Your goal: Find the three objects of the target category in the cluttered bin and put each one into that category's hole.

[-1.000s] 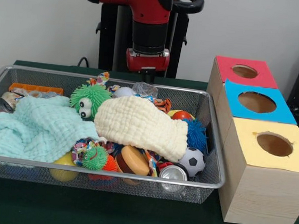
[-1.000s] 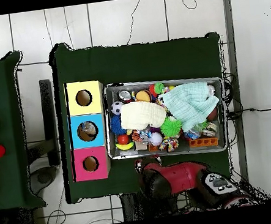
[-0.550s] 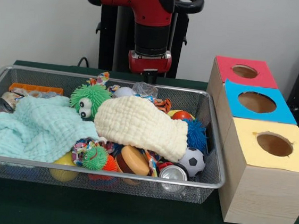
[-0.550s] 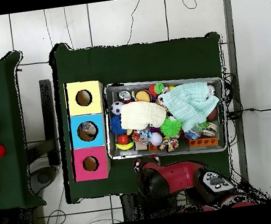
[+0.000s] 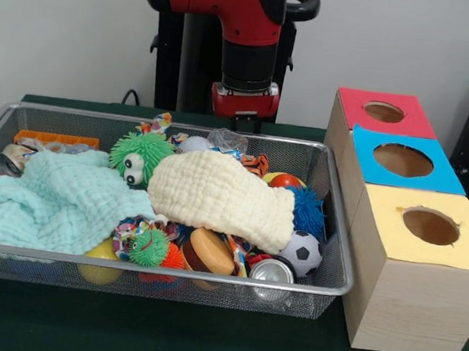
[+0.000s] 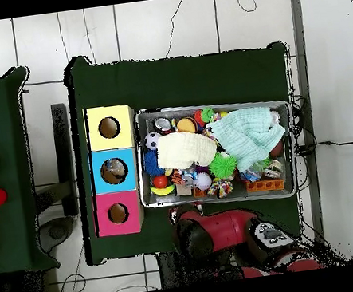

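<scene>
A wire mesh bin (image 5: 157,270) (image 6: 211,106) is piled with toys. A cream cloth (image 5: 220,195) (image 6: 184,148) and a mint cloth (image 5: 56,199) (image 6: 246,133) cover much of the pile. Around them lie a green fuzzy toy with eyes (image 5: 140,155), a blue spiky ball (image 5: 306,210), a small soccer ball (image 5: 301,252), a metal can (image 5: 272,271) and an orange disc (image 5: 210,251). My gripper (image 5: 246,123) hangs behind the bin's far rim, toward its right part, above nothing in the bin. In the overhead view the arm (image 6: 219,231) sits just outside the bin.
Three wooden boxes stand in a row to the right of the bin: red top (image 5: 384,112), blue top (image 5: 402,160), yellow top (image 5: 430,226), each with a round hole. In the overhead view they are the yellow (image 6: 109,127), blue (image 6: 114,170) and red (image 6: 118,213) boxes.
The arm has slid sideways behind the bin toward the boxes' side. Nothing in the bin has moved.
</scene>
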